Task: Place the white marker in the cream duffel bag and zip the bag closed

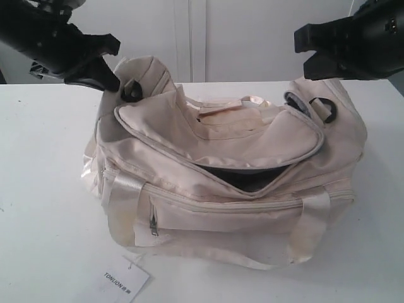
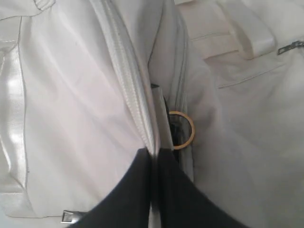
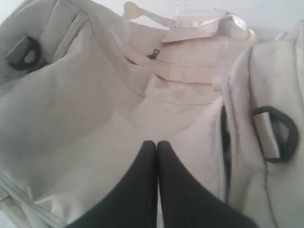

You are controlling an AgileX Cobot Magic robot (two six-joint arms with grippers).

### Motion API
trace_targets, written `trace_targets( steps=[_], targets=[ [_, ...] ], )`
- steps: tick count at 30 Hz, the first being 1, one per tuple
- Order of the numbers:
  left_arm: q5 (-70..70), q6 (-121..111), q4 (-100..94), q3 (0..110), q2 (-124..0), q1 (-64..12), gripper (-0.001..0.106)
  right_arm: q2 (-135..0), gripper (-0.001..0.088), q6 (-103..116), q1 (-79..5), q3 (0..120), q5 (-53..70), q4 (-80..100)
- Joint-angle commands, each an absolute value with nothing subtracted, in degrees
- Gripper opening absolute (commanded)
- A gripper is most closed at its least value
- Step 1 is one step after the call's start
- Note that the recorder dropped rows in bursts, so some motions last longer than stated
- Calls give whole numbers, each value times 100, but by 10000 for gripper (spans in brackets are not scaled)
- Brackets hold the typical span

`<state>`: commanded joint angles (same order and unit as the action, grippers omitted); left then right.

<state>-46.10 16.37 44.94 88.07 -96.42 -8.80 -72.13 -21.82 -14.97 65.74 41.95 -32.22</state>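
Hang tag (image 1: 126,282) aside, your left fingers (image 2: 133,190) grip the cream duffel bag (image 1: 252,214); open your clenched, empty right fingers (image 3: 137,190) for zipping.

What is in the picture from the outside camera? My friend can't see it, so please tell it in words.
A cream duffel bag sits on a white table, its top zip part open over a dark inside. The left gripper is at one end and the right gripper above the other; a paper tag lies in front.
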Motion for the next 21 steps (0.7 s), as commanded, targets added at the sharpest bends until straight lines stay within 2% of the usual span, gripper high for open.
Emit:
trace_targets(
  steps=[6,13,21],
  targets=[
    [-5055,2141,5128,8807,-9642,-513,0,-7274,0,-3616,-1963,6574,4031,-3993],
    [-5350,2440,5140,8807,-9642,-363,0,-7849,0,-4299,-2609,6588,3196,-5472],
    [-5404,2440,5260,8795,-9662,-363,0,-9032,0,-4264,-3379,7478,2856,-5566]
  ],
)
